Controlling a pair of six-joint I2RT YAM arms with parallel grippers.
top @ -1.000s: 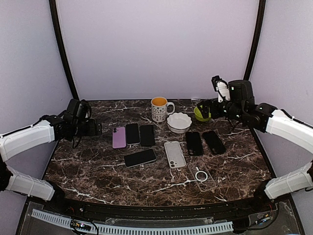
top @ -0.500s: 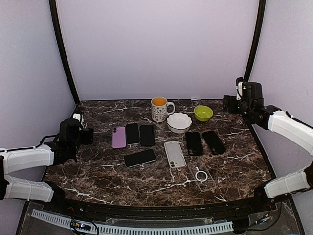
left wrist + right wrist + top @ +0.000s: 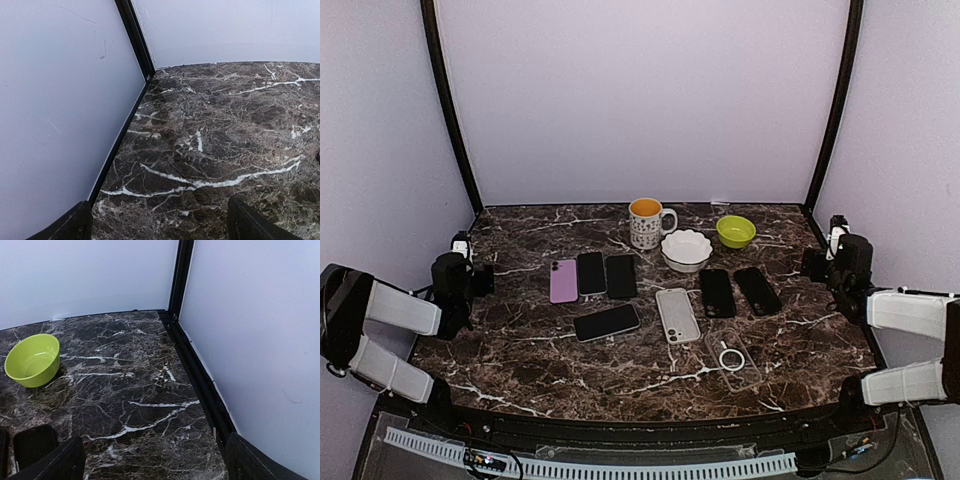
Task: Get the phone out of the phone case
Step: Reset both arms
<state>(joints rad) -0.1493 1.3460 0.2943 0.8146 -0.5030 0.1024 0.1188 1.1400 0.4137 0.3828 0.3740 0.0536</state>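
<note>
Nearest on the counter (image 3: 520,380) lies a clear case (image 3: 732,355) with a white ring in its back, and it looks empty. Just beyond it a pale phone (image 3: 677,315) lies flat with its camera corner showing. It probably belongs to that case, so the task appears finished or close to it. A black phone (image 3: 607,322) lies aslant to the left of the pale one. Farther back a pink phone (image 3: 563,281) and two dark phones (image 3: 591,272) lie side by side, with two dark slabs (image 3: 717,292) to the right; whether these are phones or cases cannot be told. Behind them stand a white bowl (image 3: 686,249), a green bowl (image 3: 736,231) and a mug (image 3: 650,222). The main risk from here is a wrong pick, since the dark pieces look alike and the clear case nearly vanishes against the marble. A reach inward could also slide a flat phone across the smooth stone or clip a bowl, because everything lies close together. The left hand (image 3: 161,227) hangs at the left edge and the right hand (image 3: 156,465) at the right edge, both well apart from the phones. Each has its fingers (image 3: 75,225) spread wide, holding and touching nothing.
</note>
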